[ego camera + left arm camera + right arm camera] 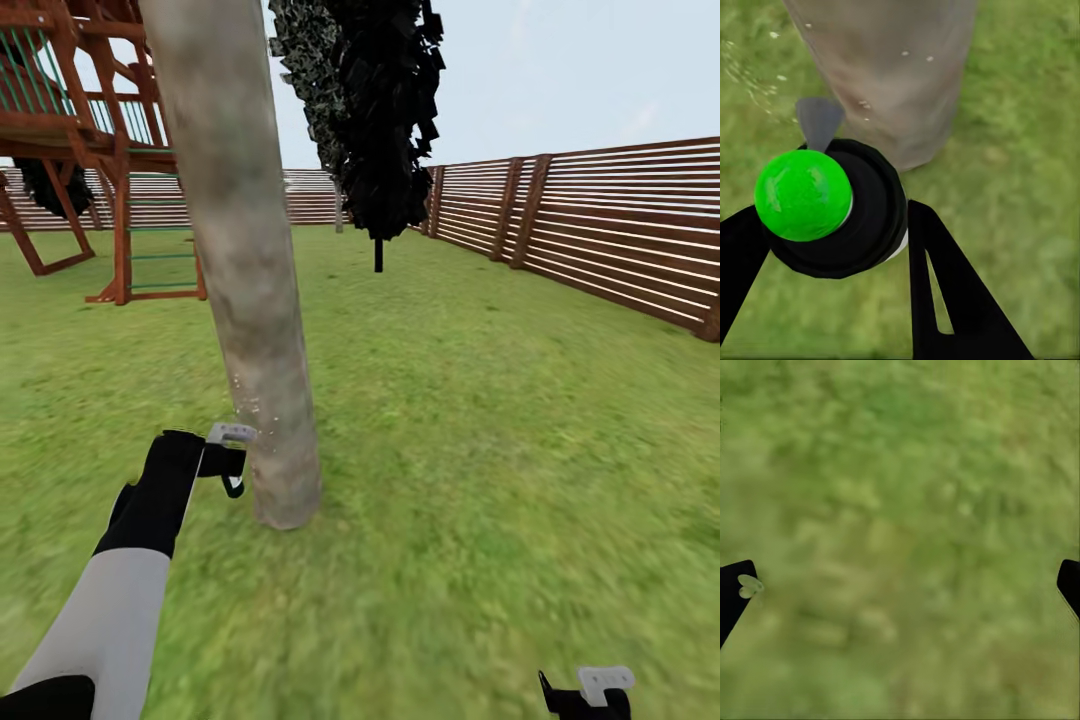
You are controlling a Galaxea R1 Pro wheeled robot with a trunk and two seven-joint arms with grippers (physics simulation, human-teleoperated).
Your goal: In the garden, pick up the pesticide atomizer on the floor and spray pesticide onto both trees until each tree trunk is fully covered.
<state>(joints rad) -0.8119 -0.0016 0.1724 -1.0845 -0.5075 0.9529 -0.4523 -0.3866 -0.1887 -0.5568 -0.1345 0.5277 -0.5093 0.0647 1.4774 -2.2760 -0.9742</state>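
Pesticide atomizer, with green cap and no readable label, sits clamped in the left gripper just beside the tree trunk, whose bark shows white specks. The right gripper, fingers wide apart, hangs over grass.

The tree trunk runs off the head view's top edge, and the right tool is cropped at the bottom.

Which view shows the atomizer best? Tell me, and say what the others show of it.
The left wrist view: the atomizer sits between the left hand's fingers, green cap and nozzle aimed at the tree trunk. In the head view at most a small dark bit of it shows beside the trunk. The right wrist view shows grass.
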